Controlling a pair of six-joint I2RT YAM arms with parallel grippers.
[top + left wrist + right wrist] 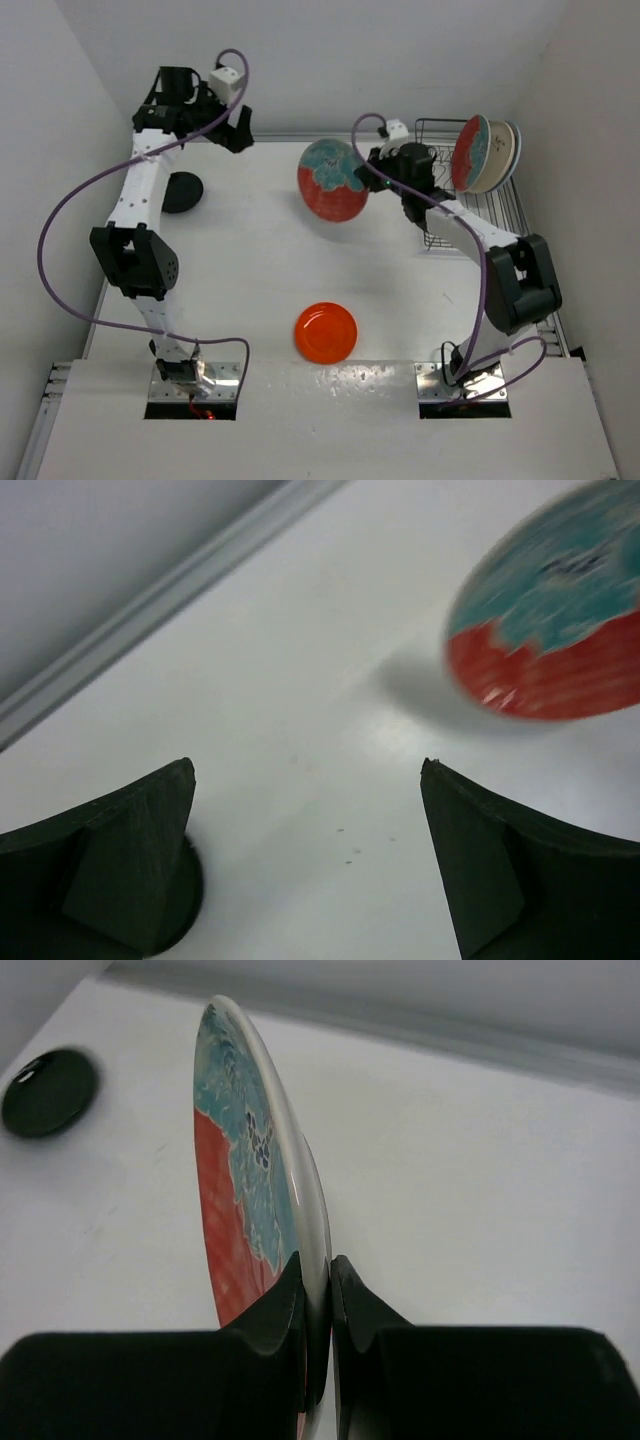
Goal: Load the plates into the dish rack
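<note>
My right gripper (372, 176) is shut on the rim of a red-and-teal floral plate (331, 180) and holds it on edge above the table, left of the dish rack (500, 205). The wrist view shows the jaws pinching that plate (250, 1170). It also shows blurred in the left wrist view (555, 620). Several plates stand upright in the rack, the front one red-and-teal floral (472, 152). A small orange plate (326, 332) lies on the near middle of the table. A small black plate (181, 191) lies at the left. My left gripper (238, 135) is open and empty at the far left.
White walls close the table at the back and both sides. The dark wire rack stands at the far right edge. The black plate also shows in the right wrist view (48, 1090), far left.
</note>
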